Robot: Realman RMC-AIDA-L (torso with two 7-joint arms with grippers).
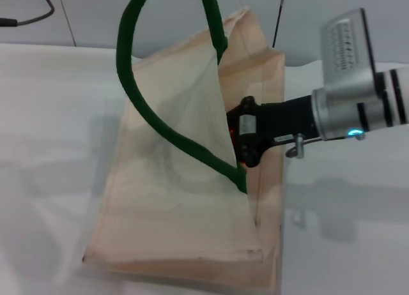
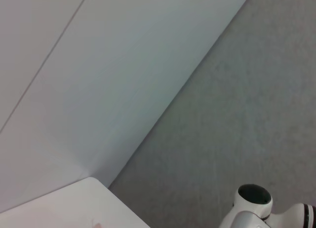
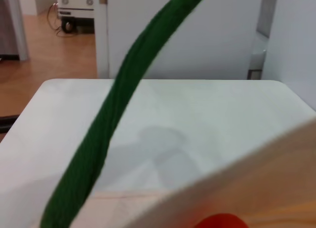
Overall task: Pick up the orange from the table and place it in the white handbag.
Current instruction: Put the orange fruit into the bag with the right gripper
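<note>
The white handbag (image 1: 185, 231) stands open in the middle of the table (image 1: 51, 116), its dark green handles (image 1: 137, 97) looping up. My right gripper (image 1: 234, 145) reaches in from the right at the bag's mouth, its tips behind the thin fabric. Slivers of the orange (image 1: 242, 159) show at its front, held off the table. In the right wrist view the orange (image 3: 219, 221) peeks up at the picture's edge behind the bag's rim (image 3: 276, 169), with a green handle (image 3: 113, 114) crossing in front. My left gripper is out of view.
A dark cable (image 1: 38, 14) lies at the table's back left edge. The left wrist view shows only a pale wall (image 2: 98, 90), grey floor (image 2: 247, 114), a table corner and a white robot part (image 2: 256, 208). The table's far edge (image 3: 158, 81) shows beyond the bag.
</note>
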